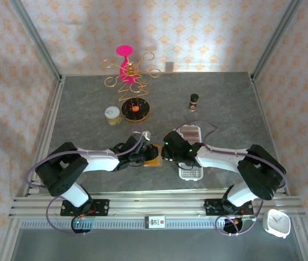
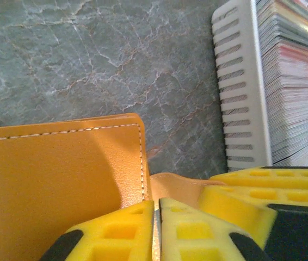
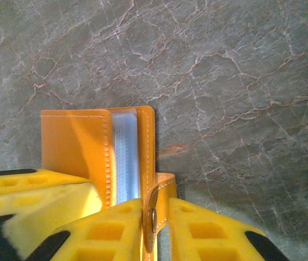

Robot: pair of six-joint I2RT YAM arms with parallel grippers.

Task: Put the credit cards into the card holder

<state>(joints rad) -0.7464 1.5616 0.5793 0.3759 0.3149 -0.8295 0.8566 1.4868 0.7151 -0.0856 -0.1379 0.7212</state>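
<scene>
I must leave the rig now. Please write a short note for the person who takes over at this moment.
Left gripper: jaws almost together at the card holder's cover edge; grip unclear.
Right gripper: slightly open at the holder's tab.
Credit cards: stacked in the white tray, right of the holder.
Done: holder partly open; pale layer inside, card or pocket unclear.
To do: move cards from tray into holder.

We're seeing a grey marbled worktop [image 1: 225, 103] carrying an orange card holder [image 1: 154, 157] near the front middle, sitting near a white slotted tray [image 1: 190, 173]. Farther back we're noting a small dark bottle [image 1: 194, 100] on the right, a pale round tin [image 1: 112, 115] beside a dark round base [image 1: 136, 111], and a gold wire stand [image 1: 128, 70] with a pink top.
</scene>
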